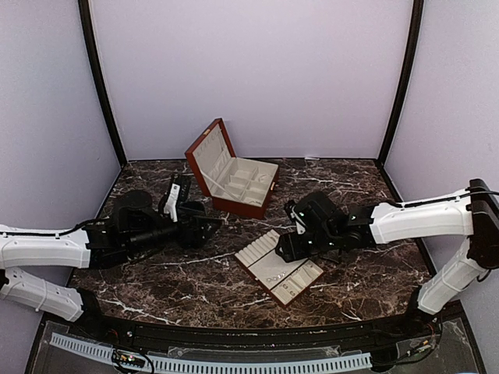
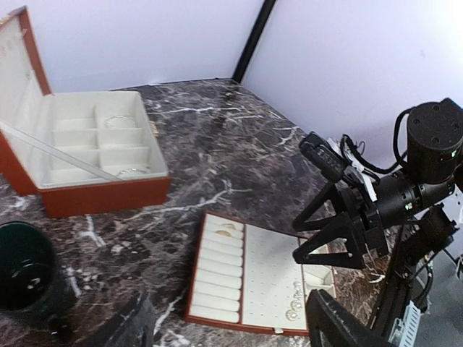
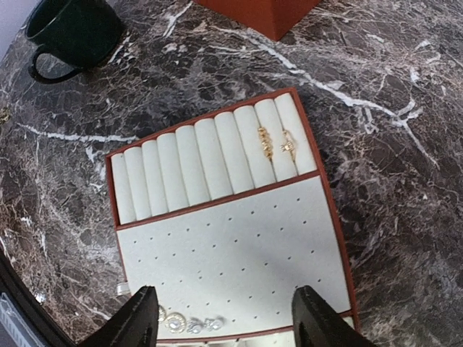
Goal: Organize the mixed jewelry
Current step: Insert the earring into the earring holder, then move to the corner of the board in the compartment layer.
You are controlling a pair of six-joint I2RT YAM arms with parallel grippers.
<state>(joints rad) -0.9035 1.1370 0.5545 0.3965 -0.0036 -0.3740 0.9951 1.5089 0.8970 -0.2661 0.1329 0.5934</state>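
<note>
The flat cream slotted tray (image 1: pixel 279 269) lies at the middle front of the table. Two gold rings (image 3: pixel 264 142) sit in its ring rolls, and several pearl studs (image 3: pixel 188 324) line the near edge of its pin panel (image 3: pixel 231 238). My right gripper (image 3: pixel 231 325) is open and empty just above the studs. My left gripper (image 2: pixel 231 334) is open and empty, held above the table left of the tray (image 2: pixel 246 278). The dark green cup (image 2: pixel 25 271) stands beside it with small pale pieces (image 2: pixel 32 282) inside.
The red-brown box (image 1: pixel 234 175) stands open at the back centre, with thin bracelets (image 2: pixel 119 121) in its cream compartments. The cup also shows at the top left of the right wrist view (image 3: pixel 72 32). The right gripper (image 2: pixel 333 238) hangs over the tray's far side.
</note>
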